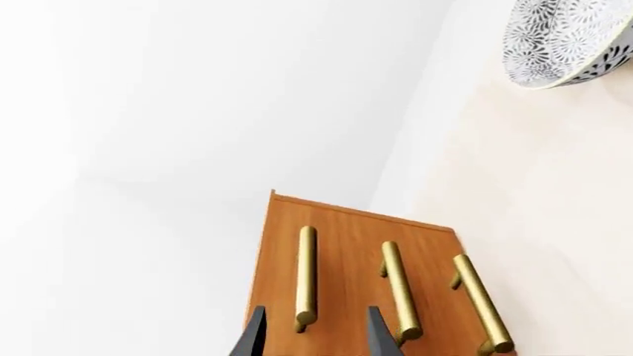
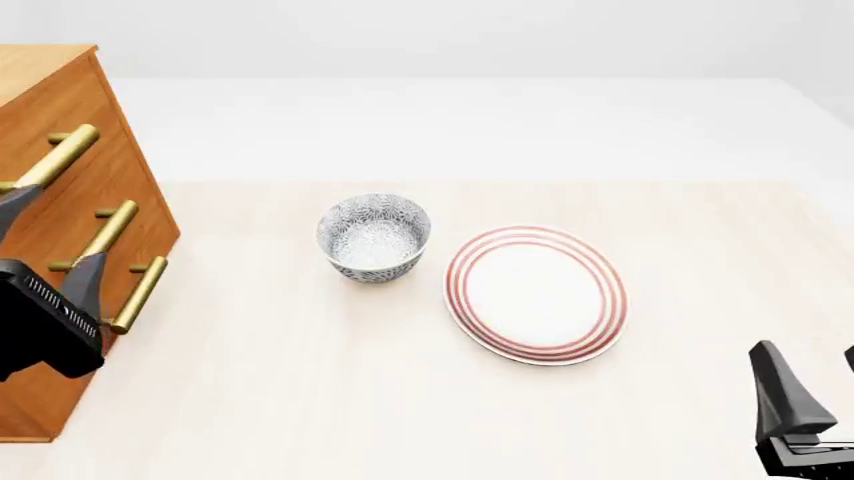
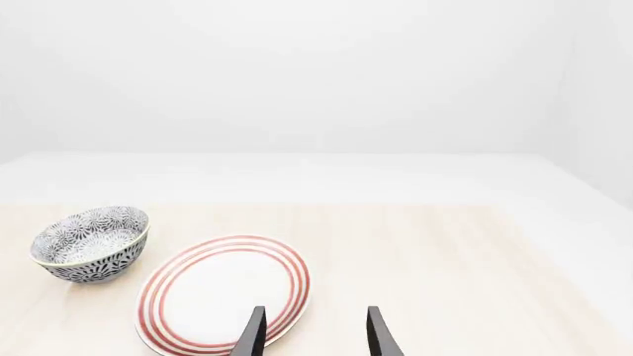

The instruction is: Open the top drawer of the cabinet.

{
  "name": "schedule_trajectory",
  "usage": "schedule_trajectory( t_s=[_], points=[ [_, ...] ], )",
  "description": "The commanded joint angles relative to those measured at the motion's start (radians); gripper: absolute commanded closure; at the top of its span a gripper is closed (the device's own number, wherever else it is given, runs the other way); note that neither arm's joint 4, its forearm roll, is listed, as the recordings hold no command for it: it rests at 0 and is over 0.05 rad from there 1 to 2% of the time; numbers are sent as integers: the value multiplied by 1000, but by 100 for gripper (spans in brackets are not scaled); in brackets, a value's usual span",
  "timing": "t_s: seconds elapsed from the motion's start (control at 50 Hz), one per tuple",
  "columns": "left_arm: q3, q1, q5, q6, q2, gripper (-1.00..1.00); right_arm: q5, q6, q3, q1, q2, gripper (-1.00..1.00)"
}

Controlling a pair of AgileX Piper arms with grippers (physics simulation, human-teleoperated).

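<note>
The cabinet [image 2: 127, 175] stands at the table's left edge, orange-brown with three brass bar handles. Its front [image 1: 346, 245] looks flush, with no drawer standing out. The top drawer's handle [image 2: 60, 157] is the uppermost bar. My left gripper [image 2: 60, 225] is open right in front of the cabinet face. In the left wrist view the near end of that top handle [image 1: 307, 274] shows between the left gripper's [image 1: 316, 334] two dark fingers, and I see no contact. My right gripper [image 2: 810, 375] is open and holds nothing at the near right corner.
A patterned bowl [image 2: 374, 237] stands mid-table, right of the cabinet. A red-ringed white plate [image 2: 537, 293] lies beside it. In the front view the right gripper [image 3: 314, 334] is far from the plate's [image 3: 222, 293] near rim.
</note>
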Motion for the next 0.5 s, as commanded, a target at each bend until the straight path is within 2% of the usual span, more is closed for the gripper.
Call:
schedule_trajectory(
  t_s=[0.02,0.5],
  points=[
    [-8,29,-26,37,36,-100,0,0,0,0,0,-100],
    [-51,66,-79,32,121,-100,0,0,0,0,0,-100]
  ],
)
